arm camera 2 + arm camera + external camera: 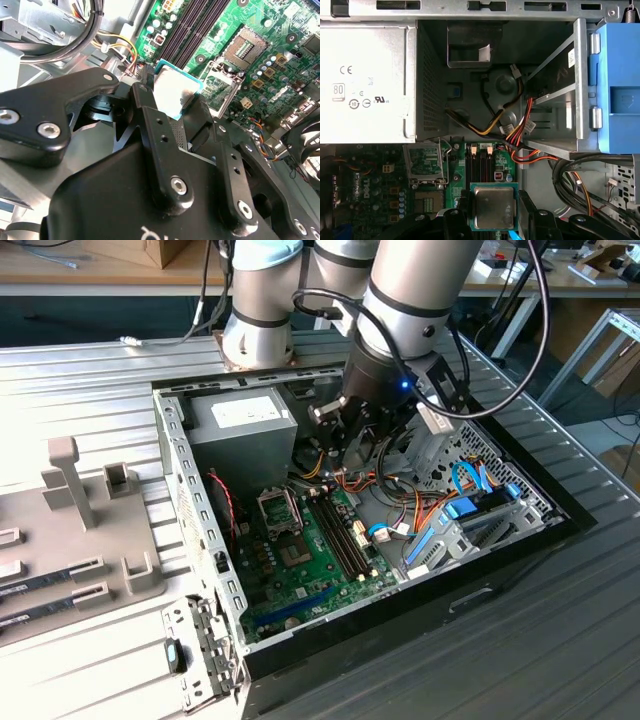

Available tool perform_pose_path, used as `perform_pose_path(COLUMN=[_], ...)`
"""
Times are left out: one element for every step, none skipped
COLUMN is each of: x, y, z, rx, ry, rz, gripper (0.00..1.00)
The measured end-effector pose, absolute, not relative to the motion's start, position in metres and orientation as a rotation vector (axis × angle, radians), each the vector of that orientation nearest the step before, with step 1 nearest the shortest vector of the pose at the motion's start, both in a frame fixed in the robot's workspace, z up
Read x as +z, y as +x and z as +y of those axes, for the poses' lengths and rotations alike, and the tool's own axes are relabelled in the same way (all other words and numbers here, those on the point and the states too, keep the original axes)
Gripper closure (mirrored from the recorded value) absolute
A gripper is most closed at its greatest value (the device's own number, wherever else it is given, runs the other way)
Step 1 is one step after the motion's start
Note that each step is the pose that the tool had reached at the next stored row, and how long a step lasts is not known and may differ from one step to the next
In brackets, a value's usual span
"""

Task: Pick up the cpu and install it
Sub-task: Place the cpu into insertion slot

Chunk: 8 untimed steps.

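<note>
gripper (340,445) closed on the cpu (494,207), pinching it by two opposite edges, silvery top facing both wrist views. the chip hangs inside the open computer case (175,470), above the motherboard (310,565) by the memory slots (340,535). it is off to one side of the open socket (245,47), not touching it. pick looks done; the step in hand is the carry to the socket. seating likely calls for centring the chip over the socket, squared up and level.
</note>
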<state>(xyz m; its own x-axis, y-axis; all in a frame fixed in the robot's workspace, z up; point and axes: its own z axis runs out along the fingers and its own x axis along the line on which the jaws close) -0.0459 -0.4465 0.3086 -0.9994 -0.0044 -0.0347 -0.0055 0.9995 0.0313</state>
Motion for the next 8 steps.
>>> perform_pose_path(x=[0.3081,0.3076,0.3075,0.3075,0.3075,0.3075,0.3074,0.3074], y=[-0.0472,-0.0481,-0.0482,-0.0482,-0.0482,-0.0483,-0.0483,-0.0484], z=[-0.4465,-0.4465,-0.4465,-0.4465,-0.4465,-0.4464,-0.4465,-0.4465], rx=[0.049,0.049,0.049,0.049,0.049,0.049,0.049,0.049], ry=[-0.008,-0.008,-0.008,-0.008,-0.008,-0.008,-0.008,-0.008], rz=[3.107,3.107,3.107,3.107,3.107,3.107,3.107,3.107], gripper=[0.53,0.53,0.53,0.53,0.53,0.53,0.53,0.53])
